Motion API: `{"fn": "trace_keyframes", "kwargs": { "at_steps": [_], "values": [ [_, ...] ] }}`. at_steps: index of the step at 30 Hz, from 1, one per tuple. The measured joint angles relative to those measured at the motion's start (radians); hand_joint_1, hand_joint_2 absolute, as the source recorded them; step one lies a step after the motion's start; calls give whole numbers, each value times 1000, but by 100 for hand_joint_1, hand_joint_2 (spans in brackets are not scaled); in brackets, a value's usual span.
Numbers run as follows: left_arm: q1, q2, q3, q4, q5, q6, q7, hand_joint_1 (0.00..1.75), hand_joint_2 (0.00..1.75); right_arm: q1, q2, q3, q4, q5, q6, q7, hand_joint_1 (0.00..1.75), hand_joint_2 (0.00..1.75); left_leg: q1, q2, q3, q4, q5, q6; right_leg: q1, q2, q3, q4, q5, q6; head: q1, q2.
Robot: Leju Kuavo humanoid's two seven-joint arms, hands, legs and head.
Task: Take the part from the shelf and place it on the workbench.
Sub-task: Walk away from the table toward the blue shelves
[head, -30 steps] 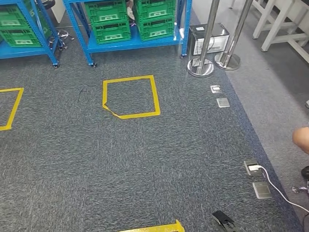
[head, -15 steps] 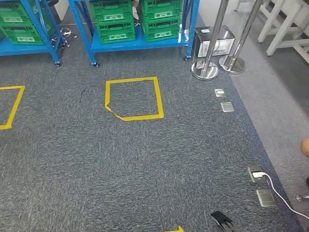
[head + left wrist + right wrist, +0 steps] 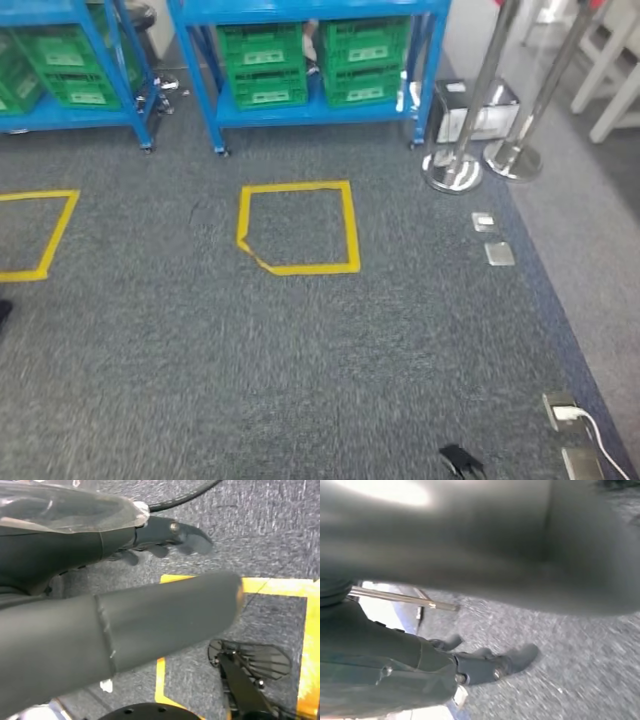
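A blue shelf [image 3: 317, 108] stands at the far side of the carpet, with green crates [image 3: 260, 65] on its lowest level. I cannot make out the part among them. My left hand [image 3: 94, 545] hangs over the carpet above a yellow tape mark [image 3: 279, 587], its fingers [image 3: 181, 534] stretched out and holding nothing. My right hand [image 3: 395, 672] also hangs over the carpet, its fingers [image 3: 501, 662] extended and holding nothing.
A second blue shelf [image 3: 75, 110] with green crates stands at the far left. A yellow tape square [image 3: 298, 228] marks the floor before the shelf, another [image 3: 34, 235] lies left. Two steel stanchions [image 3: 453, 170] and a box stand right. Floor sockets [image 3: 562, 410] and a cable lie near right.
The whole picture has shifted as the camera moved: the shelves and tape square now sit lower and further right. The person's part at the right edge is gone from view.
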Motion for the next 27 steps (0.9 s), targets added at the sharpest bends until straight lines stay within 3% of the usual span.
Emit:
{"fn": "trace_keyframes", "kwargs": {
  "at_steps": [2, 4, 6, 7, 8, 10, 11, 12, 14, 15, 16, 18, 20, 22, 23, 26, 27],
  "values": [
    [-1, 0, 0, 0, 0, 0, 0, 0, 0, 1, 0, 2, 1, 0, 0, 0, 0, 0, 5, 11, -61, 108, -26, -12, 2, -4, 28, -4, 5, -13, -14, 0],
    [0, 0, 0, 0, 0, 0, 0, 0, 0, 0, 0, 4, 1, -1, 0, 0, 0, 0, 8, 16, -165, 234, -95, -22, 6, -6, 44, -4, -7, -20, -23, 0],
    [5, -1, -1, 0, -1, 0, 0, 0, 0, 1, 0, 5, 1, -1, -1, 0, 0, 0, 8, 17, -236, 268, -148, -19, 10, -5, 64, -4, -26, -21, -27, 0],
    [8, -2, -2, 0, -1, 0, -1, 0, 0, 1, 0, 6, 1, -2, -1, 0, 0, 0, 7, 17, -250, 241, -143, -14, 12, -4, 76, -4, -36, -21, -29, 0],
    [10, -2, -4, 0, -2, -1, -1, 0, 0, 2, 0, 6, 1, -3, -1, 0, 0, 0, 4, 17, -254, 190, -107, -5, 15, -4, 90, -5, -47, -21, -31, 0],
    [15, 2, -7, 1, -3, -2, -2, 0, 0, 2, 4, 7, 1, -5, -1, 0, 0, 0, -12, 20, -249, 86, 21, 17, 17, -2, 113, -8, -68, -18, -31, 0],
    [15, 4, -8, 1, -3, -3, -2, 0, 0, 1, 6, 8, 1, -5, -1, 0, 0, 0, -20, 19, -242, 50, 67, 27, 16, -2, 124, -11, -82, -14, -32, 0],
    [16, 7, -8, 1, -3, -3, -2, 0, 0, -1, 9, 8, 1, -5, -1, 0, 0, 0, -27, 17, -232, 26, 90, 34, 15, -2, 139, -10, -89, -8, -32, 0],
    [11, 8, -8, 1, -4, -4, -2, 0, 0, -6, 10, 8, 1, -5, -2, 0, 0, 0, -30, 12, -204, 0, 82, 42, 12, -4, 160, 0, -97, 2, -33, 0],
    [10, 9, -8, 2, -4, -4, -2, 0, 0, -7, 10, 9, 1, -5, -3, 0, 0, 0, -28, 13, -188, -8, 82, 46, 12, -3, 160, 22, -96, 5, -31, 0],
    [9, 9, -9, 2, -4, -5, -3, 0, 0, -8, 11, 9, 0, -5, -3, -1, 0, 0, -26, 15, -173, -10, 81, 51, 12, -3, 139, 60, -102, 8, -28, 0],
    [7, 9, -9, 2, -3, -6, -3, 0, 0, -8, 13, 10, 0, -5, -4, -4, 0, 0, -23, 16, -146, -13, 67, 58, 11, -2, 57, 189, -130, 13, -23, 0],
    [7, 8, -9, 2, -1, -7, -3, 0, 0, -7, 13, 11, 1, -4, -5, -5, 0, 0, -20, 13, -119, -15, 44, 59, 10, -2, -41, 296, -192, 18, -19, 0],
    [11, 5, -9, 2, 1, -7, -3, 0, 0, -3, 13, 12, 2, -4, -5, -6, 0, 0, -15, 7, -80, -21, 17, 55, 10, -2, -92, 290, -236, 23, -15, 0],
    [12, 3, -9, 2, 2, -7, -3, 0, 0, 0, 12, 13, 2, -4, -5, -6, 0, 0, -12, 4, -56, -26, 2, 52, 10, -2, -99, 246, -220, 24, -12, 0],
    [11, -1, -9, 2, 3, -7, -5, 0, 0, 9, 12, 13, 6, -5, -2, -6, 0, 0, -8, -1, 11, -54, -43, 40, 12, -8, -94, 70, -14, 19, 1, 0],
    [10, -1, -9, 2, 3, -7, -6, 0, 0, 9, 12, 14, 7, -6, 0, -7, 0, 0, -9, -1, 33, -68, -50, 36, 13, -8, -84, 39, 32, 13, 3, 0]
  ]
}}
